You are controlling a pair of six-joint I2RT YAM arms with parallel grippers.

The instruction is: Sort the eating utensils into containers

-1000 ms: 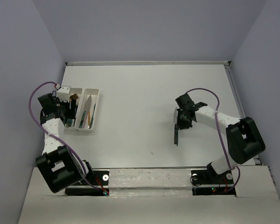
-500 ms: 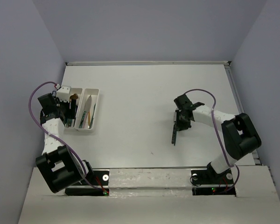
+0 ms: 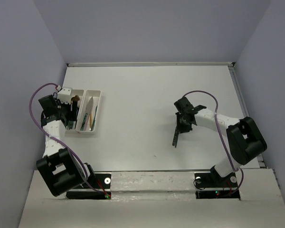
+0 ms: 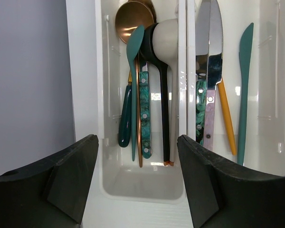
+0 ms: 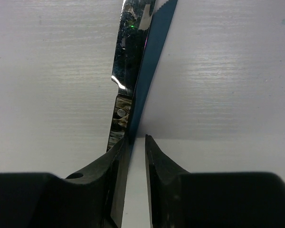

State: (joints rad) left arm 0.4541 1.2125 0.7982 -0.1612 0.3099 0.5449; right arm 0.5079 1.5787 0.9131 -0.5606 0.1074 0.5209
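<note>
Where the right gripper (image 5: 137,138) hangs right of centre, a silver knife (image 5: 126,71) juts from its fingertips toward the near edge. Its jaws stand narrow (a sliver of table (image 5: 228,71) shows between them). Whether they pinch the handle, I cannot tell.

We log: knife (image 5: 128,57) blade polished metal, mirror finish; containers (image 4: 99,85) glossy white plastic, smooth; gold spoon (image 4: 129,20) bowl satin metal; table (image 5: 218,71), upper right, matt w/ faint grain.

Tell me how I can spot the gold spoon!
On the table, find the white double tray at the left side, under the left gripper. In its left compartment, among the other spoons, teal, black and beige, the gold spoon alone has a shiny coppery bowl.
</note>
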